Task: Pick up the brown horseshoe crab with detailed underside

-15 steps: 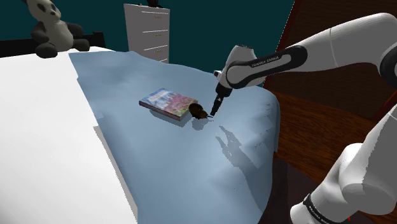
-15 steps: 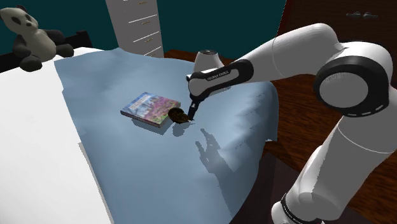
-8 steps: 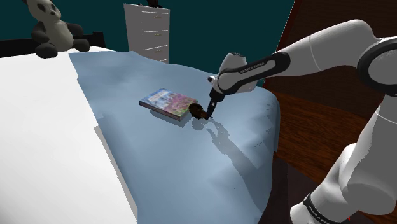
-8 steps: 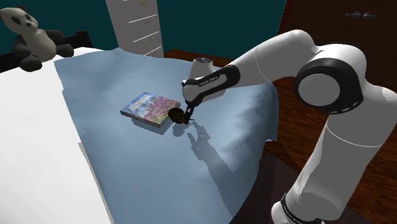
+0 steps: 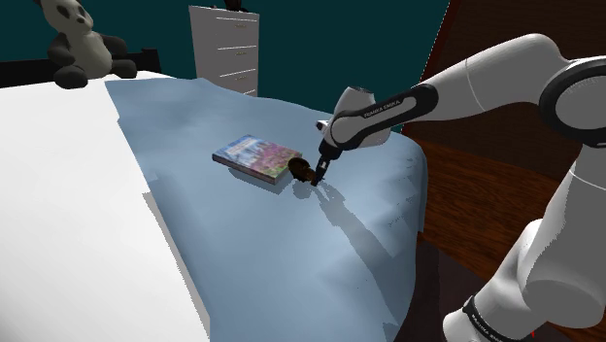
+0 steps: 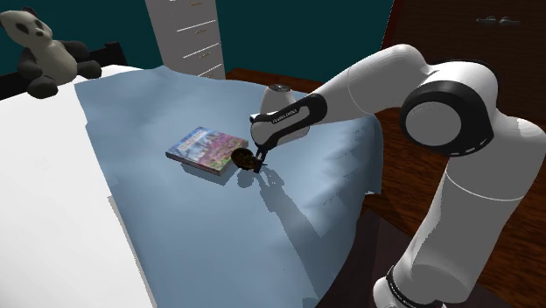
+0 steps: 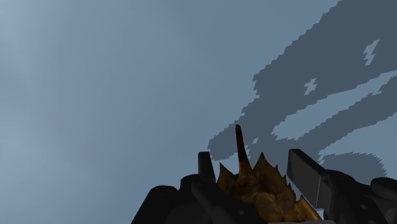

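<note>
Straddling the horseshoe crab (image 7: 254,188) with gripper (image 7: 251,159) spread apart; risking pinching spines, popping it toward the book (image 5: 257,158) at the shoulder view's nine o'clock.

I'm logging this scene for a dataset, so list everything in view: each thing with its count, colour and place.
horseshoe crab: one, brown, on the blanket by the book's corner
book: one, multicoloured cover, flat on the blanket
blanket: one, light blue, spread over the bed
sheet: one, white, at the shoulder view's left
panda plush: one, black and white, at the bed's far end
drawer unit: one, white, against the teal wall
floor: reddish brown, beside the bed
arm: one, white with dark joints, reaching over the blanket
hand: one, black, fingers apart with the crab between them
</note>
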